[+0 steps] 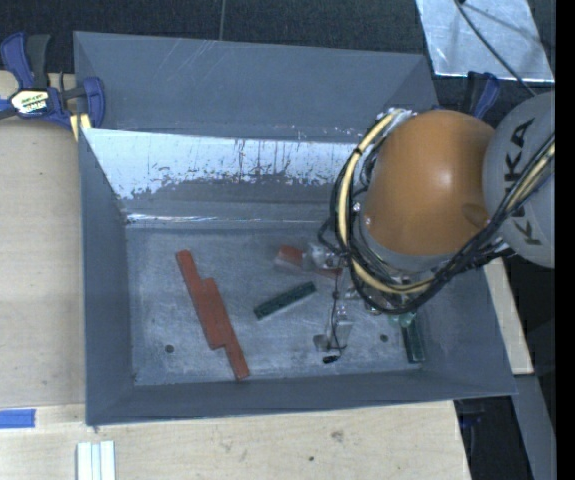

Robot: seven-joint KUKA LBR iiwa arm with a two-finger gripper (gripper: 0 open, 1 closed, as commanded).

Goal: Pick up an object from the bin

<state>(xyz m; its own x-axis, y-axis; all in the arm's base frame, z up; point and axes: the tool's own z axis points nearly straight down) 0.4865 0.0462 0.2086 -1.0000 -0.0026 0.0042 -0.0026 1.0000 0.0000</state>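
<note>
A grey metal bin [107, 268] seen from above. The gripper [333, 344] hangs low over the floor, right of centre and towards the near wall; whether it is spread or closed cannot be told. A dark green bar [285, 300] lies just left of it, with a long red-brown strip [210, 314] further left

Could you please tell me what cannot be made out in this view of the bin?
In the camera view:
1. Small reddish thing near the middle: too small, and partly behind the arm's cables, to identify.
2. Dark slim thing by the right wall: its upper end is hidden under those cables.
3. Whatever lies beneath the orange cover: hidden by that cover.
</note>
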